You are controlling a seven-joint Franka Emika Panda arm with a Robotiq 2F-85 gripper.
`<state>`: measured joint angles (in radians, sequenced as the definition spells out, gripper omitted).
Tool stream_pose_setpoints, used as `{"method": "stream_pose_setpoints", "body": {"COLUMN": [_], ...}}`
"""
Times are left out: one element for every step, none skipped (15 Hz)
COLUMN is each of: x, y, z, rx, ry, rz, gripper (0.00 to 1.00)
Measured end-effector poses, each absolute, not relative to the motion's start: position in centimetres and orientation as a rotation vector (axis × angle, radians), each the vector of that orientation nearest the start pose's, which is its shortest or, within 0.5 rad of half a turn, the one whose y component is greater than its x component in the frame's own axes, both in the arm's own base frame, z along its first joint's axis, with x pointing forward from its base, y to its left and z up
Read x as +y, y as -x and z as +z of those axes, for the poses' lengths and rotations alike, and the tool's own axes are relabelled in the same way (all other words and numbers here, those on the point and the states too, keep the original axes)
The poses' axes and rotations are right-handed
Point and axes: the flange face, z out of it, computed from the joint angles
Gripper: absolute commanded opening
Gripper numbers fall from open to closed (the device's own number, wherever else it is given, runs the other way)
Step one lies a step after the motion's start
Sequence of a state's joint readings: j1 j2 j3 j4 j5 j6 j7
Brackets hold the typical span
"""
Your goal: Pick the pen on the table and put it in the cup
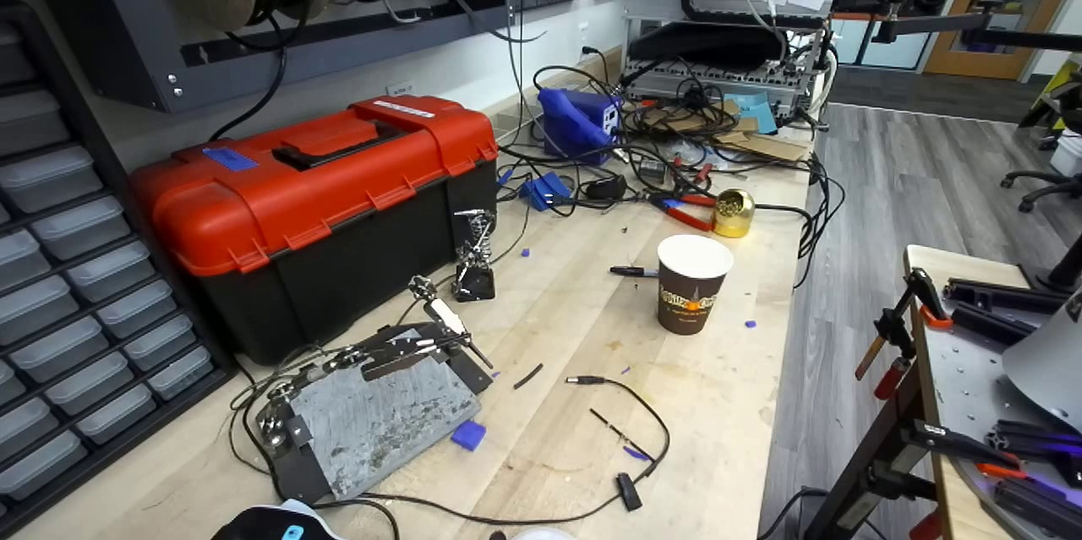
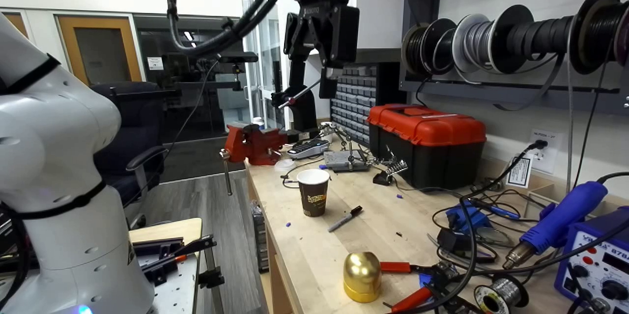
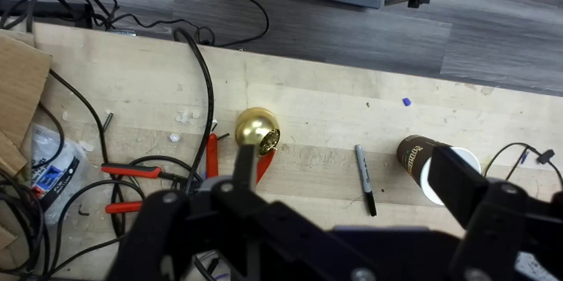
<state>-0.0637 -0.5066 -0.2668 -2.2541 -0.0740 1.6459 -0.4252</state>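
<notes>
The pen is a grey marker with a black cap. It lies on the light-wood table (image 3: 316, 100), beside the cup, in the wrist view (image 3: 363, 171) and in an exterior view (image 2: 345, 219). In another exterior view its black end (image 1: 632, 271) shows and the rest is hidden behind the cup. The brown paper cup (image 1: 689, 299) with a white rim stands upright; it also shows in an exterior view (image 2: 313, 196) and the wrist view (image 3: 413, 155). My gripper (image 2: 313, 83) is open and empty, high above the table. In the wrist view the pen lies between the fingers (image 3: 345, 158).
A gold tip-cleaner ball (image 2: 362, 277) and red-handled pliers (image 1: 689, 215) lie near the pen, beside tangled black cables (image 1: 685, 113). A red-and-black toolbox (image 1: 338, 210) stands along the wall. A helping-hands stand (image 1: 380, 413) and a thin looped cable (image 1: 663, 430) lie farther along.
</notes>
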Motion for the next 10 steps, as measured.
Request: {"method": "stream_pose_setpoints", "body": {"x": [-14.3,-13.8,-13.3,-12.7,-12.2,-11.7,-11.2,-10.7,-10.2,-9.8], "y": [-36.7,-37.1,-37.4,-37.8,-38.3,-38.8,-39.4,-40.1,-40.8,-41.5], "z": [53.3,52.7,52.0,51.3,50.6,49.8,49.0,48.1,47.2,46.2], "rx": [-0.237,-0.261,-0.284,-0.305,-0.327,-0.351,-0.370,-0.388,-0.407,-0.424], "ry": [3.041,3.044,3.048,3.052,3.057,3.062,3.069,3.076,3.082,3.088], "rz": [0.143,0.145,0.146,0.147,0.146,0.140,0.130,0.122,0.115,0.110], "gripper": [1.00,1.00,1.00,1.00,1.00,1.00,1.00,1.00,1.00,1.00]}}
